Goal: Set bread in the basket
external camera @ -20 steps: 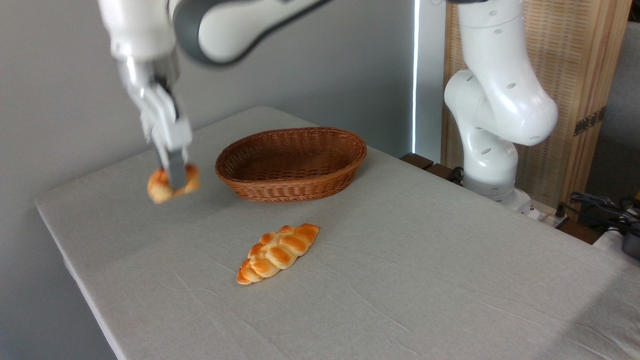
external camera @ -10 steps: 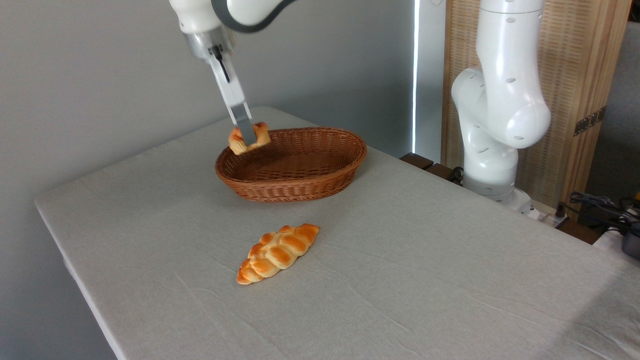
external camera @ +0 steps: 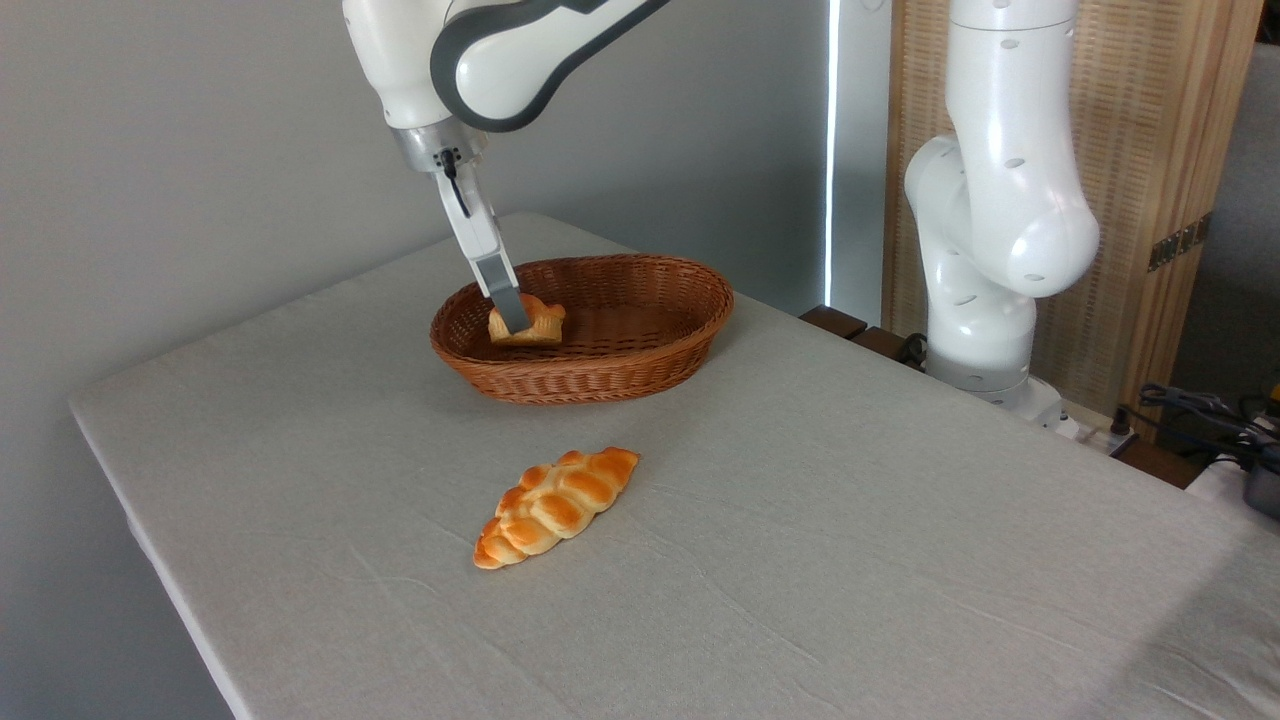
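Inside basket [external camera: 640, 345], golden, seemingly knotted bread [external camera: 535, 325]

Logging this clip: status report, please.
Gripper jaws opening on bun, down inside basket, left end. Releasing now. Braided loaf on table, clear of path.

Light on my feed is soft and even, pretty bright overall. There's a blown-out white strip of daylight [external camera: 831, 150] behind the arm, overexposed. Shadows are faint, just a soft dark patch under the basket [external camera: 585, 325] and a dim corner on the table [external camera: 900, 560] at lower right. Everything's sharp, no motion blur.
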